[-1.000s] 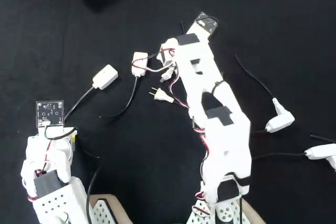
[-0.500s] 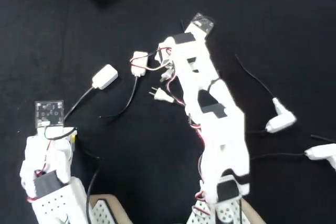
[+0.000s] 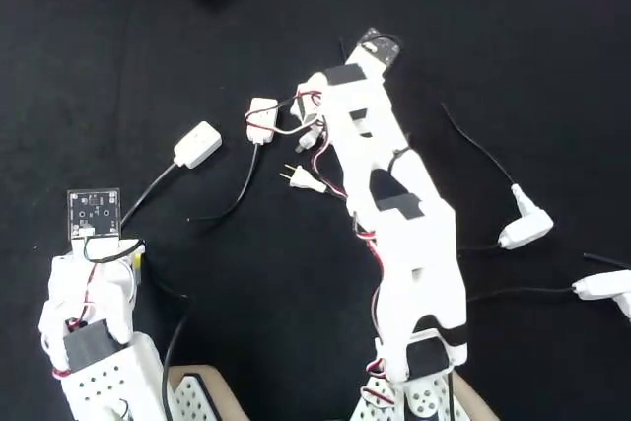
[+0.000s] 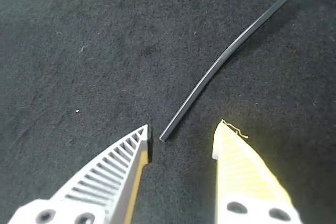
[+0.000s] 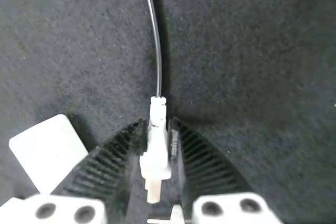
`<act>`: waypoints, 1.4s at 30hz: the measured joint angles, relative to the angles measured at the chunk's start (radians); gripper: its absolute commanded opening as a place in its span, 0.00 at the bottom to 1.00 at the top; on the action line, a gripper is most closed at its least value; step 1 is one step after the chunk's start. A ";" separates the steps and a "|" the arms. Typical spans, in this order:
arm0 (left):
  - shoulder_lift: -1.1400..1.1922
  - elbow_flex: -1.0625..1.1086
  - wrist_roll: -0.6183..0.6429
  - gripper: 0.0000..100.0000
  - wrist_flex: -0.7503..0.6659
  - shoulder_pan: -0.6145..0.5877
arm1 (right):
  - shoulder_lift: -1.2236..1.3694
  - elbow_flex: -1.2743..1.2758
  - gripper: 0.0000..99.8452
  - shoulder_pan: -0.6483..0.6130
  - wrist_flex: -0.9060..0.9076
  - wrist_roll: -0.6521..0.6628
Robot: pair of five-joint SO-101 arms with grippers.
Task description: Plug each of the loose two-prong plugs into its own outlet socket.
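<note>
My right gripper (image 5: 156, 148) is shut on a small white two-prong plug (image 5: 155, 153), whose thin cable (image 5: 155, 40) runs away over the black cloth. A white outlet socket (image 5: 44, 150) lies just beside its fingers. In the high view the right arm (image 3: 394, 214) stretches toward the table's middle, next to a white socket (image 3: 261, 118). A loose plug (image 3: 304, 180) lies near it, and another socket (image 3: 197, 144) farther left. My left gripper (image 4: 181, 135) is open low over the cloth, with a black cable's end (image 4: 164, 136) between its fingertips.
Two more white plug pieces (image 3: 523, 227) (image 3: 601, 286) with black cables lie at the right side. A black cable (image 3: 232, 194) curls across the middle. The left arm (image 3: 89, 313) sits at the near left corner. Black cloth (image 3: 118, 56) covers the table.
The right arm has shifted slightly to the left and its gripper has closed on the plug. The left arm and the loose sockets stay where they were.
</note>
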 measured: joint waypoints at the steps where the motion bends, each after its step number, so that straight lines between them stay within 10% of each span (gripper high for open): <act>1: 0.000 0.000 0.000 0.21 0.000 0.000 | 0.002 0.000 0.07 0.000 0.000 0.000; 42: 0.000 0.000 0.000 0.21 0.000 0.000 | 0.011 -0.345 0.01 0.044 0.569 0.160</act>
